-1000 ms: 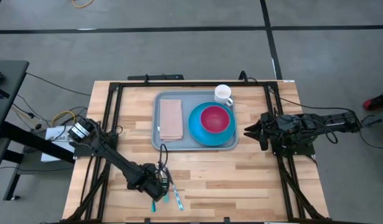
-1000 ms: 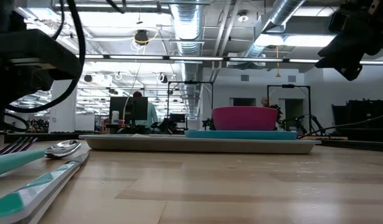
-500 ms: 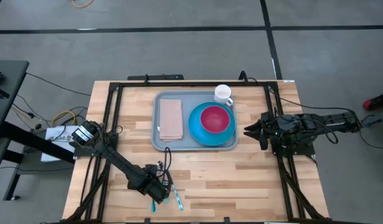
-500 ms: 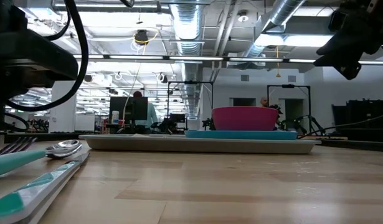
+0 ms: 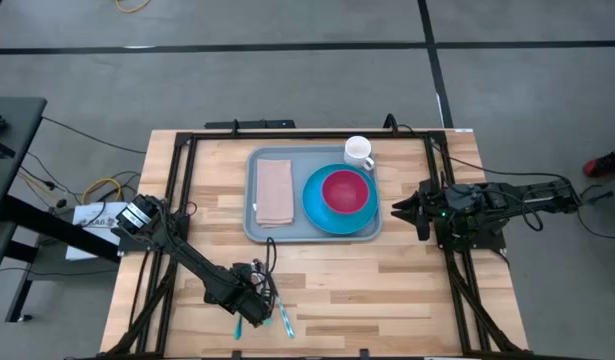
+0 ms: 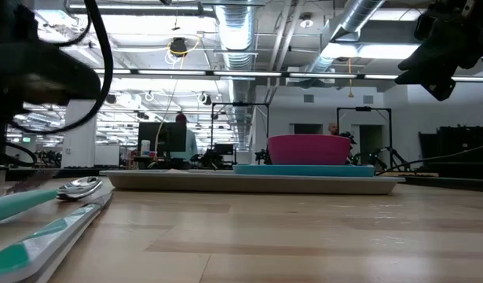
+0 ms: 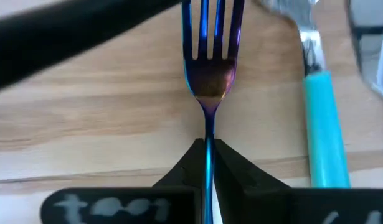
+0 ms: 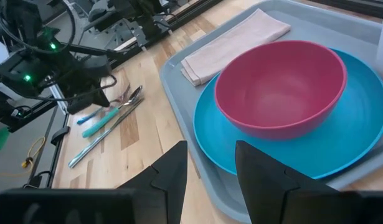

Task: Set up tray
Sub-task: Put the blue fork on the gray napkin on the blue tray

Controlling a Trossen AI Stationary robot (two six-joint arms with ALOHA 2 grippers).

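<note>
The grey-blue tray (image 5: 257,228) lies at the table's middle. It carries a folded beige napkin (image 5: 274,190), a round blue plate (image 5: 317,212) with a pink bowl (image 5: 345,190) on it, and a white mug (image 5: 358,152). By the near edge my left gripper (image 5: 257,305) is shut on a fork (image 7: 208,74) with a bluish metal head. A teal-handled spoon (image 7: 321,118) and a knife (image 7: 372,56) lie on the wood beside it. My right gripper (image 5: 399,212) hovers open just right of the tray, and its fingers (image 8: 172,171) hold nothing. My left gripper pinches the fork's thin neck (image 7: 208,134), just behind the tines, between its two fingertips. The fingers point almost straight down, and the fork runs on ahead of them with its tines toward the tray. Whether the fork is off the wood I cannot tell.
Black frame rails (image 5: 183,200) run along the table's left, right and far sides. Bare wood (image 5: 367,290) stretches between the tray and the near edge. In the low view, the room behind holds desks and a person (image 6: 181,137).
My left gripper has shut on the fork by the near edge, staying almost in place. In the low view the fork's tines have shifted and blurred. The spoon, the knife and the tray have kept still.
</note>
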